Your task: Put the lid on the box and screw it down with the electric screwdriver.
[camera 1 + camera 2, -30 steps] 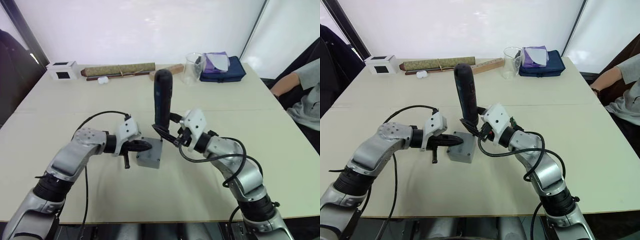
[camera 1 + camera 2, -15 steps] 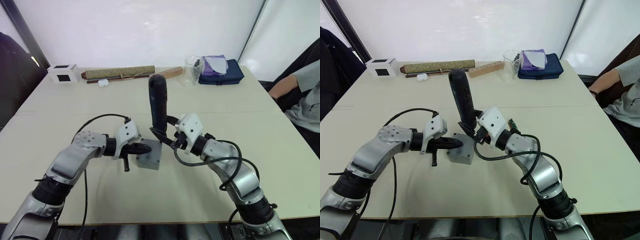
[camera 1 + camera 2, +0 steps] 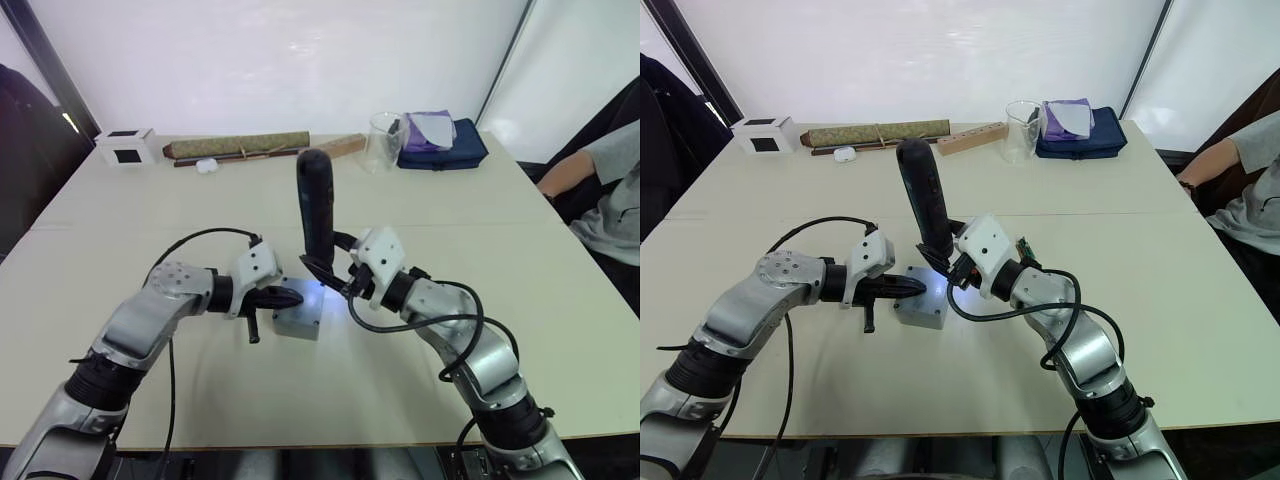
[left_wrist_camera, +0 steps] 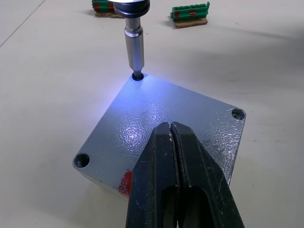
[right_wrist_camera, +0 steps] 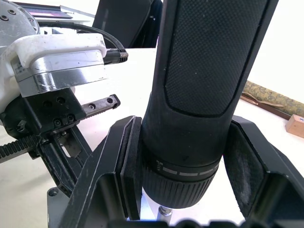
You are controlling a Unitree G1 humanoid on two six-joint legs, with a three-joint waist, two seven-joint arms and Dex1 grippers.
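Left eye view: the box (image 3: 298, 318), with the lid (image 3: 301, 307) seated on it, is sitting at centre frame on the beige table (image 3: 560, 300); the left gripper (image 3: 285, 296), fingers pressed together, is resting on the lid from the left; the right gripper (image 3: 322, 270) is clamping the electric screwdriver (image 3: 317, 212) upright, a bluish glow falling on the lid.

Left wrist view: the closed fingers (image 4: 178, 175) are lying on the lid (image 4: 161, 126) in the lower half; the screwdriver's metal bit (image 4: 134, 50) is standing in the corner screw hole at upper centre; green blocks (image 4: 190, 10) are lying along the top edge.

Right wrist view: both fingers (image 5: 121, 185) are gripping the screwdriver body (image 5: 202, 90) at centre.
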